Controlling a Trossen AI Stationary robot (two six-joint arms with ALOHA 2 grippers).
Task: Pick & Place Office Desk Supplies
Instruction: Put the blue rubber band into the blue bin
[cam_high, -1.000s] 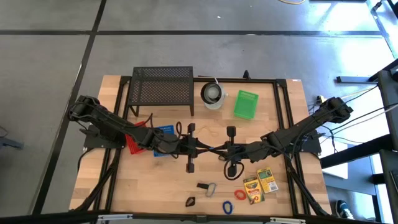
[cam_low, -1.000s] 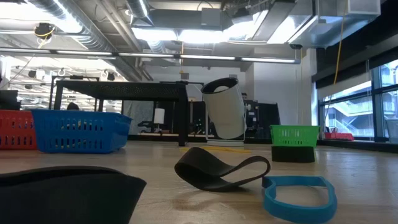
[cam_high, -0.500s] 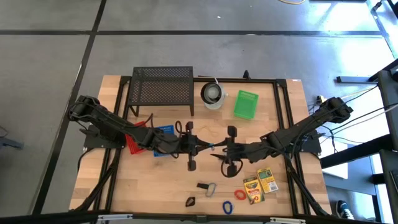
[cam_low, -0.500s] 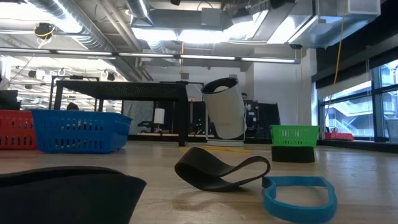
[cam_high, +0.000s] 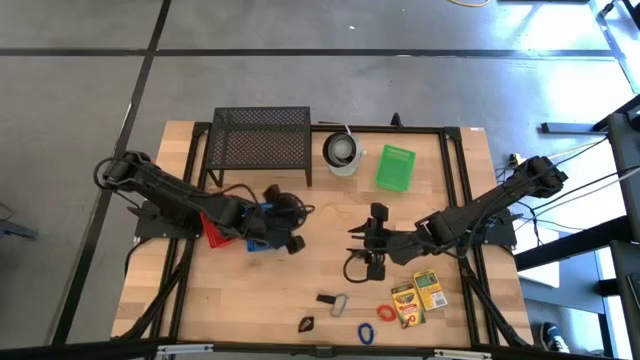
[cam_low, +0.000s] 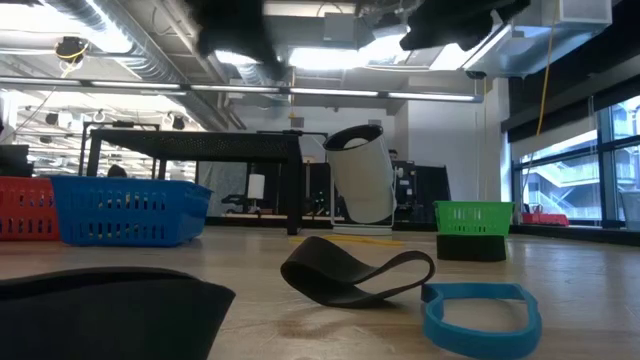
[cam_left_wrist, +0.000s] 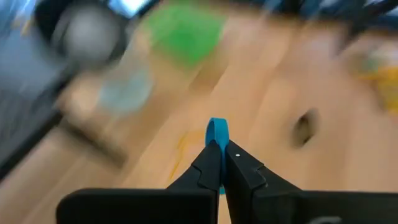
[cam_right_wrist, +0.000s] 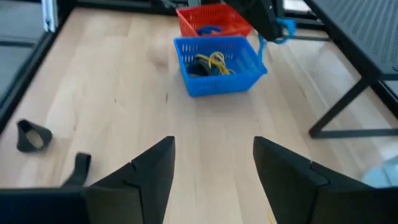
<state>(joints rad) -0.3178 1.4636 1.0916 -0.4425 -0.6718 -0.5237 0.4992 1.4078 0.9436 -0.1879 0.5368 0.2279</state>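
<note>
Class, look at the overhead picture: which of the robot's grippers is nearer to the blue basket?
The left. The left gripper, shut on a blue rubber band, is right beside the blue basket. The right gripper hangs open near mid-table, well clear of it.

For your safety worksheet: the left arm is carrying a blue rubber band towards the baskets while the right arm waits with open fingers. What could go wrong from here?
1. The left pincer pinches only an edge of the blue rubber band; it may slip out before reaching a basket.
2. The blue basket and red basket touch, so the band could land in the wrong one.
3. The open right pincer could stray into the left arm's path.
</note>
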